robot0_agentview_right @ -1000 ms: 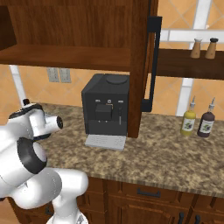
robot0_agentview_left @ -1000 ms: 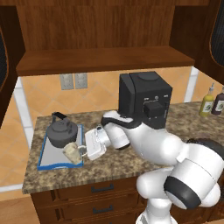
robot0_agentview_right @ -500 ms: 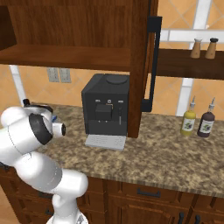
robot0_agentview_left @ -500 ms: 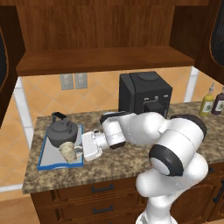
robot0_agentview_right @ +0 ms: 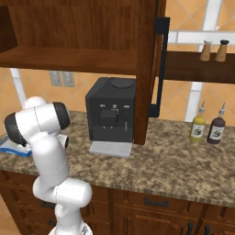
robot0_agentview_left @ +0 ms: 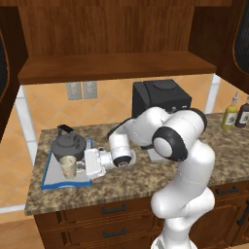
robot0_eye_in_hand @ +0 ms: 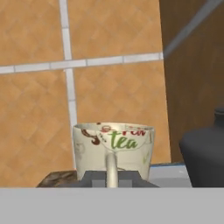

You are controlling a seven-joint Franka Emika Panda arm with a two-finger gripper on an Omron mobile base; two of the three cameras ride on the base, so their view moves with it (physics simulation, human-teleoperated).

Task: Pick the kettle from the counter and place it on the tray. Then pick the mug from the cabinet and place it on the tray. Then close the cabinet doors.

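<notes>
We take the kettle (robot0_agentview_left: 68, 146) as our landmark: it already sits on the tray (robot0_agentview_left: 48, 182), toward the tray's back. Just in front of the kettle, nearer the counter (robot0_agentview_left: 126, 182) edge, stands the mug (robot0_agentview_left: 68, 166), with the gripper (robot0_agentview_left: 81, 165) reaching in from the side away from the wall. In the hand view the mug's (robot0_eye_in_hand: 113, 148) handle runs straight down between the two dark fingertips (robot0_eye_in_hand: 94, 178), so we read the jaws as nearly together and clamped on that handle. Whether the mug's base is down on the tray or a little above it, we cannot tell.

To finish this step well, we would lower gently until the base rests flat on the grey surface inside the blue rim, keeping the mug upright and clear of the kettle (the two look very near each other, so a sideways nudge could knock it). Then we would part the fingers only slightly, enough to free the handle, and draw straight back along the approach line before lifting, so a fingertip does not hook the handle and tip the mug. The cabinet doors (robot0_agentview_right: 149, 69) remain to be closed afterwards.
</notes>
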